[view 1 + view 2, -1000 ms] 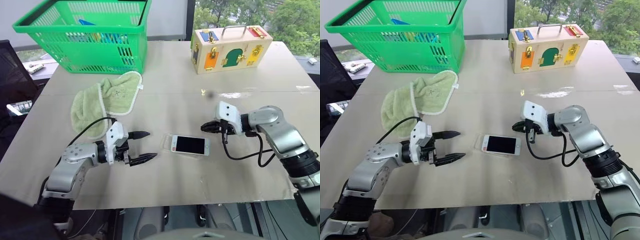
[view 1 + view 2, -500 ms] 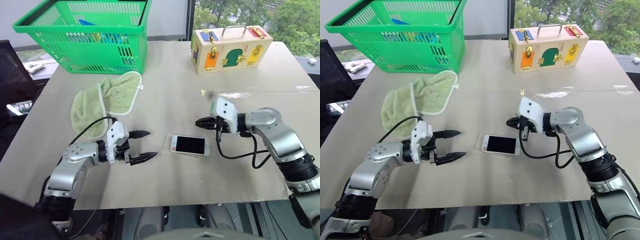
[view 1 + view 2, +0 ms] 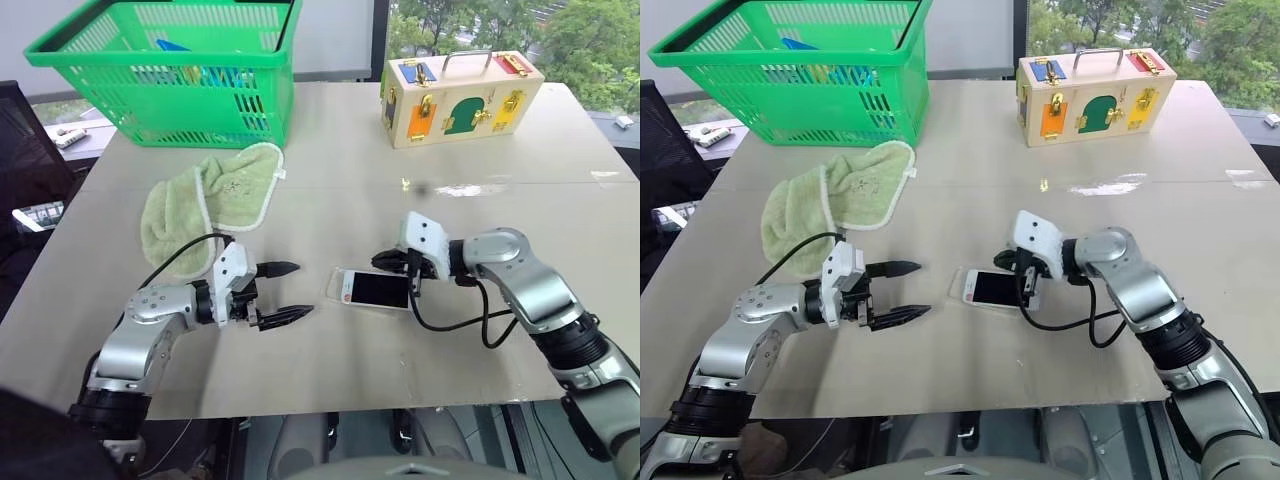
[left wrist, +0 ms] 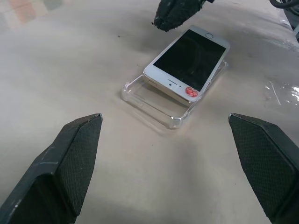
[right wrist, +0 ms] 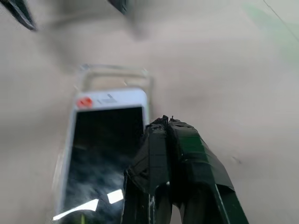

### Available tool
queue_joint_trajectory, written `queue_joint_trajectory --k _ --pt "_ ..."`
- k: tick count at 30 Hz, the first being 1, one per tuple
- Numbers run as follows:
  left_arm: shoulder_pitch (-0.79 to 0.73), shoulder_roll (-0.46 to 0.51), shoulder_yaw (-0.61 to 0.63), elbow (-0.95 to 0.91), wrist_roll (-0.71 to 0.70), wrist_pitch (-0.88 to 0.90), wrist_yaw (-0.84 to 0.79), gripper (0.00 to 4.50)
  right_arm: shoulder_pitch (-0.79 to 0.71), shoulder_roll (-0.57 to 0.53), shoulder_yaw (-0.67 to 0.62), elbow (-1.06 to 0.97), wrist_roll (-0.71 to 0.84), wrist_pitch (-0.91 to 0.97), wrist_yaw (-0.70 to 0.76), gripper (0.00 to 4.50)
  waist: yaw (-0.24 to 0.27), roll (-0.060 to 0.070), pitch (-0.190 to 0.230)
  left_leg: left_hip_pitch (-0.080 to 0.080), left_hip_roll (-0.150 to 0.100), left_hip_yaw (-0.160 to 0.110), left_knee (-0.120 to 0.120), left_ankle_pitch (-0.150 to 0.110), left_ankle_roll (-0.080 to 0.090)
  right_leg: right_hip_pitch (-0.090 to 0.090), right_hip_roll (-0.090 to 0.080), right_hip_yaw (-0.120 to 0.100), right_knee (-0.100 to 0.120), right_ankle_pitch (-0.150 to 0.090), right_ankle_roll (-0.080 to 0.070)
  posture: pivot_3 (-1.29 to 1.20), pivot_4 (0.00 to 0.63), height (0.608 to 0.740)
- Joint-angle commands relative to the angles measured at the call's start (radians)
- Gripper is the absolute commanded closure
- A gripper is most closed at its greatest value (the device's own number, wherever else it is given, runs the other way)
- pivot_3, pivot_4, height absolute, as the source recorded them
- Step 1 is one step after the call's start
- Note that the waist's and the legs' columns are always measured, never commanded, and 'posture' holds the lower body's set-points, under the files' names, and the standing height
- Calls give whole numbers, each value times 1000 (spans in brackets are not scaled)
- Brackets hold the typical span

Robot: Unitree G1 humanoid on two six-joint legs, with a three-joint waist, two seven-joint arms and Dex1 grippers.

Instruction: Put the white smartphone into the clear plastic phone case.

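The white smartphone (image 3: 378, 289) lies screen up on the table, resting askew on the clear plastic phone case (image 4: 154, 100). The case's bare end sticks out past the phone's end that bears a red sticker, toward my left gripper. My left gripper (image 3: 300, 290) hovers open just left of the case, pointing at it, with nothing between its fingers (image 4: 70, 168). My right gripper (image 3: 378, 262) is shut and empty. Its tip (image 5: 161, 123) sits at the phone's far long edge, near the middle; I cannot tell whether it touches.
A pale green towel (image 3: 210, 200) lies behind the left arm. Beyond it stands a green basket (image 3: 170, 70), and a wooden lock box (image 3: 462, 95) sits at the back right. The table's front edge (image 3: 330, 405) runs close below both arms.
My right gripper has moved left, from beyond the phone's right end to its far long edge. Left gripper, phone and case have stayed put.
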Motion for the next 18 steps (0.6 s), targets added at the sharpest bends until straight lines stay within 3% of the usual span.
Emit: queue_joint_trajectory --k 1,13,18 --pt "-5 9 16 -21 -2 -15 -3 0 -19 2 -1 -1 -21 8 -28 4460 1 0 0 0 0 0 0 0 0 0 0 0 0 0 0 0 150 740" --pt "1 12 14 -30 -4 -10 -3 0 -25 -59 -10 55 -65 -62 -28 4460 0 0 0 0 0 0 0 0 0 0 0 0 0 0 0 0 150 740" --pt "-5 11 13 -28 -3 -10 -4 0 -7 -108 15 31 -44 -58 75 4460 2 0 0 0 0 0 0 0 0 0 0 0 0 0 0 0 150 740"
